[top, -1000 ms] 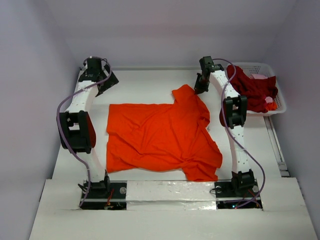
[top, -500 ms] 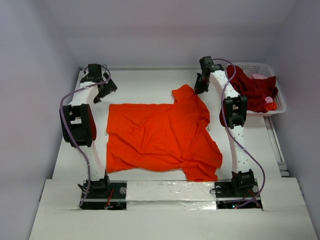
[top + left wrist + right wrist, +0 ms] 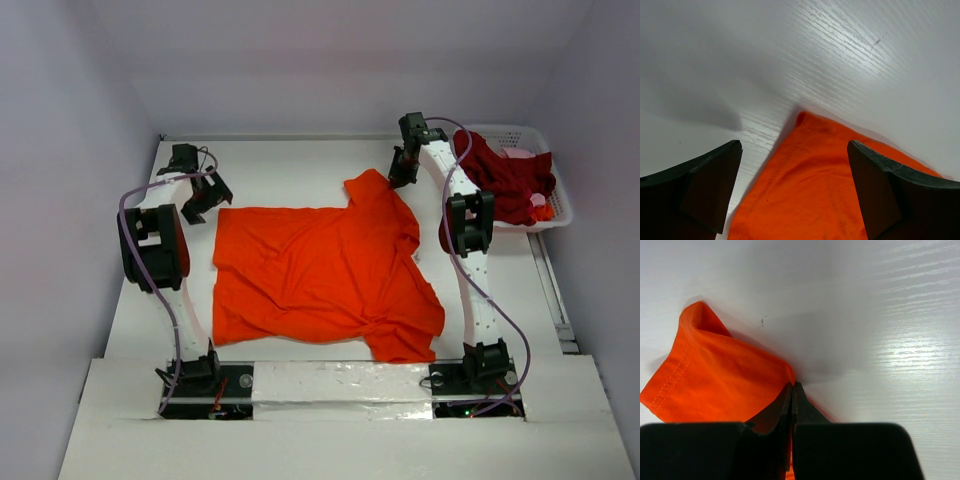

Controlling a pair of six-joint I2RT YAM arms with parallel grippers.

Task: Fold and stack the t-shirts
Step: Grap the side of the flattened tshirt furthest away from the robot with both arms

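Orange-red t-shirt (image 3: 320,280) lies spread out and rumpled across the middle of the table (image 3: 290,170), one sleeve poking out toward the far right, the near right corner bunched up. Right gripper (image 3: 402,176) is down at that far sleeve, and on its wrist camera the fingers (image 3: 785,407) are pressed tight together with orange cloth pinched at their tips, the sleeve edge curling up to the left of them. Left gripper (image 3: 206,194) sits at the shirt's far left corner, jaws spread wide; from its own camera the corner of the shirt pokes up right between the two fingers (image 3: 715,185), flat on the table, neither finger touching it. Over at the far right, the white basket (image 3: 510,130) holds the dark crimson t-shirt (image 3: 510,180) in a heap, draped over the basket's left rim, with a bit of pink cloth (image 3: 518,152) showing behind it
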